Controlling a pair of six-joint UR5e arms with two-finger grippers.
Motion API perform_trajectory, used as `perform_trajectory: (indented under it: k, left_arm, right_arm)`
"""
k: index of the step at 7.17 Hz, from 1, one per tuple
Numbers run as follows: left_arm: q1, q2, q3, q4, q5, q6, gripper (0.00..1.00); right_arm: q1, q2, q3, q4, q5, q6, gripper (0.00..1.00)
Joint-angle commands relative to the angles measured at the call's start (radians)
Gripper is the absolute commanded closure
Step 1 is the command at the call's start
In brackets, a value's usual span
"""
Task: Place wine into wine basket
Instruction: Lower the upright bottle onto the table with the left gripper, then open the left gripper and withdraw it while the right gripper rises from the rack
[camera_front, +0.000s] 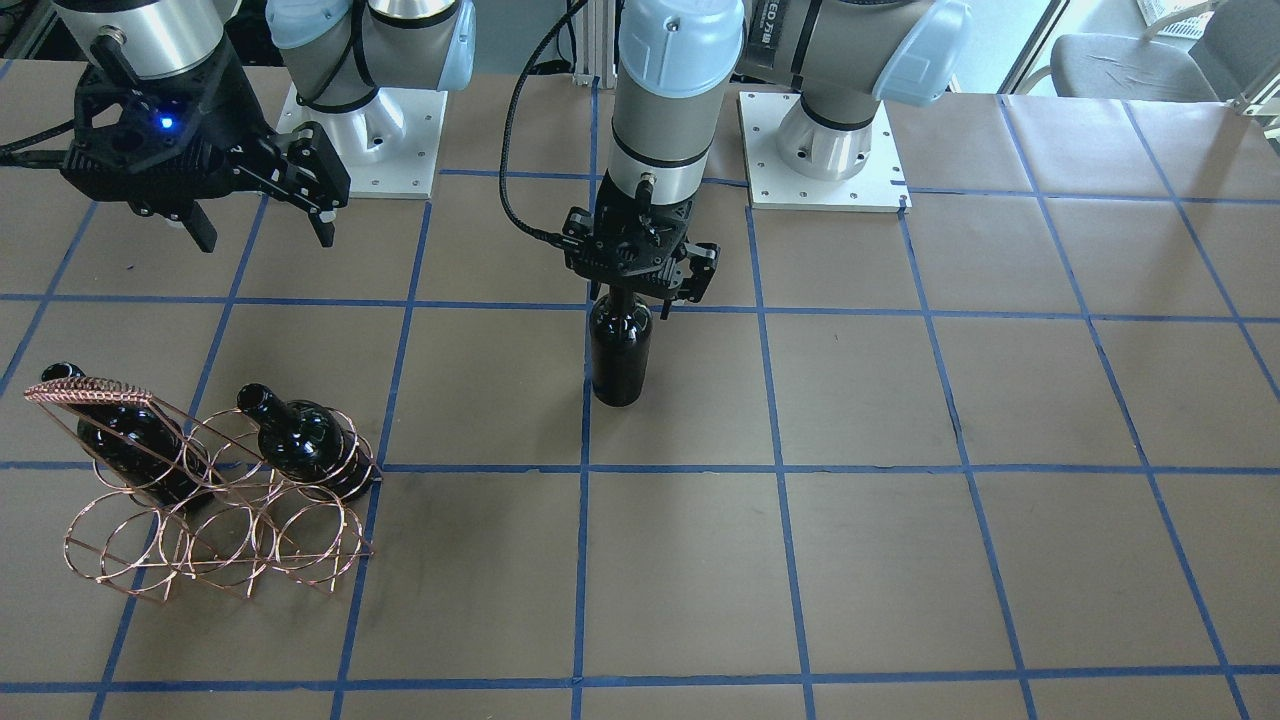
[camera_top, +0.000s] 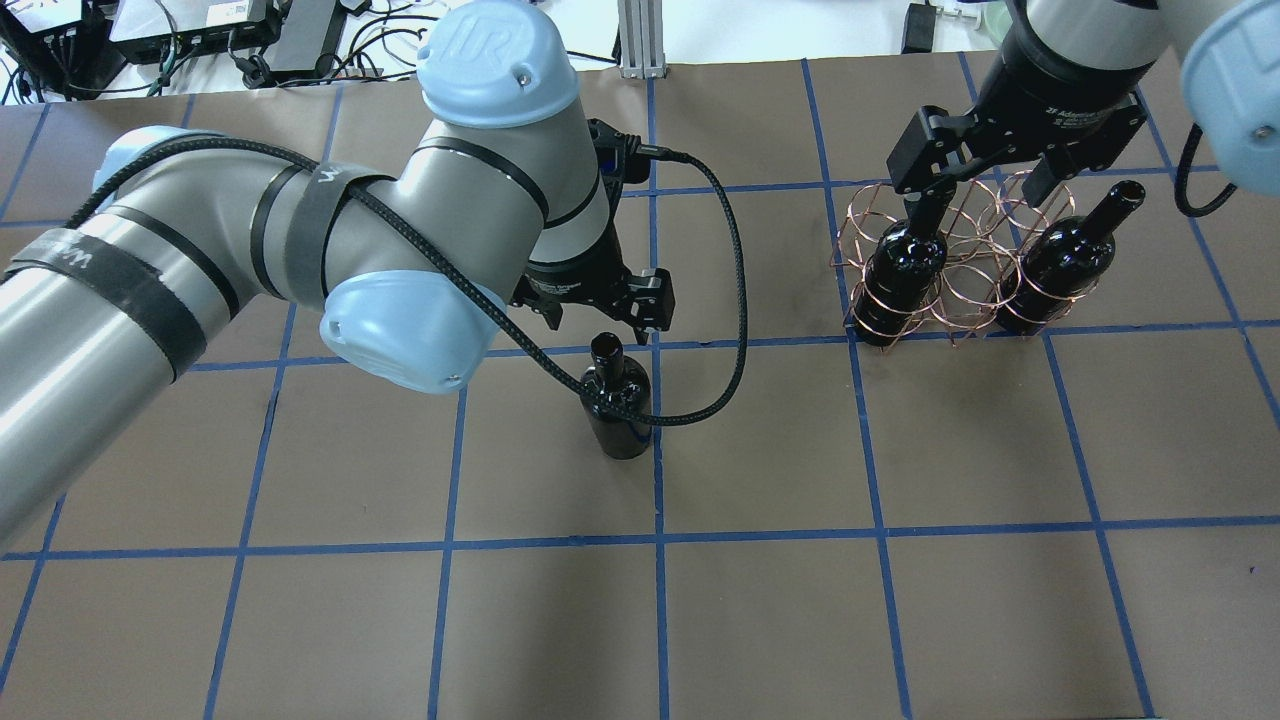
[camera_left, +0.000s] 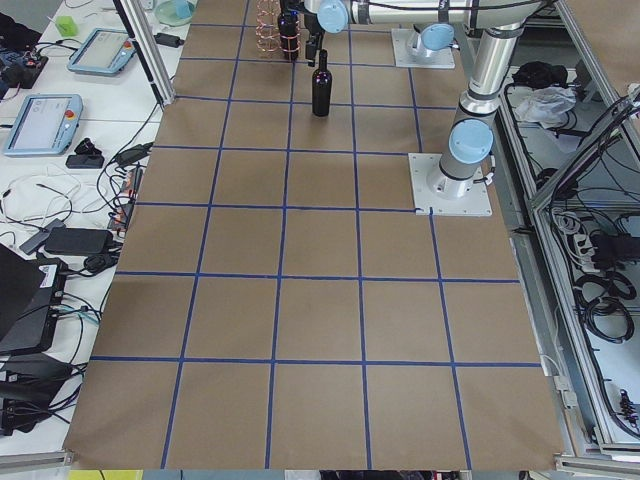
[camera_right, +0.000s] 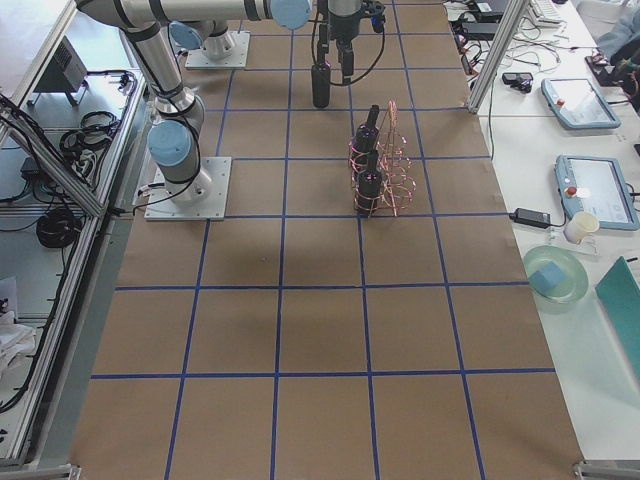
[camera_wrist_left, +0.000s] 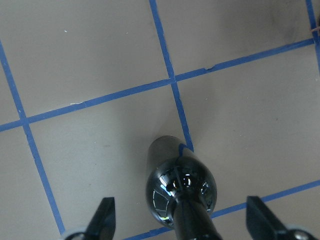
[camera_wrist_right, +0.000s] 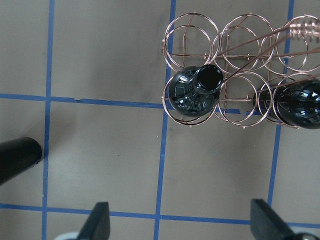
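A near-black wine bottle (camera_front: 620, 350) stands upright mid-table; it also shows in the overhead view (camera_top: 618, 400) and the left wrist view (camera_wrist_left: 180, 185). My left gripper (camera_front: 640, 288) (camera_top: 603, 318) is open, with its fingers (camera_wrist_left: 105, 215) on either side of the bottle's neck and apart from it. The copper wire wine basket (camera_front: 210, 520) (camera_top: 955, 290) holds two more bottles (camera_top: 900, 270) (camera_top: 1065, 260). My right gripper (camera_top: 985, 195) (camera_front: 262, 225) hovers above the basket, open and empty. In the right wrist view the basket (camera_wrist_right: 235, 75) lies below with one bottle mouth (camera_wrist_right: 207, 80) facing up.
The brown table (camera_front: 900, 560) carries a blue tape grid. Both arm base plates (camera_front: 825, 150) stand at the robot's side. The basket's lower rings (camera_front: 150, 550) and middle ring hold nothing. The standing bottle's base shows at the right wrist view's left edge (camera_wrist_right: 17, 157).
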Motion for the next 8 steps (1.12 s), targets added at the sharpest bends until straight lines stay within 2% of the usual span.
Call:
perform_trajectory:
  k: [1, 2, 6, 7, 8]
  left_arm:
    - [0.068, 0.010, 0.133, -0.095, 0.004, -0.005, 0.00]
    - [0.149, 0.013, 0.191, -0.145, 0.003, -0.005, 0.00]
    - [0.484, 0.034, 0.205, -0.216, -0.012, 0.158, 0.00]
    - [0.528, 0.037, 0.205, -0.216, -0.006, 0.182, 0.00]
    - [0.536, 0.033, 0.196, -0.209, -0.002, 0.182, 0.00]
  right_arm:
    - [0.000, 0.000, 0.000, -0.011, -0.001, -0.001, 0.00]
    - [0.000, 0.002, -0.009, -0.016, 0.000, -0.003, 0.00]
    - [0.006, 0.020, -0.014, -0.060, 0.017, 0.041, 0.00]
    - [0.029, 0.066, -0.023, -0.107, 0.031, 0.045, 0.00]
    - [0.114, 0.090, -0.028, -0.128, 0.068, 0.180, 0.00]
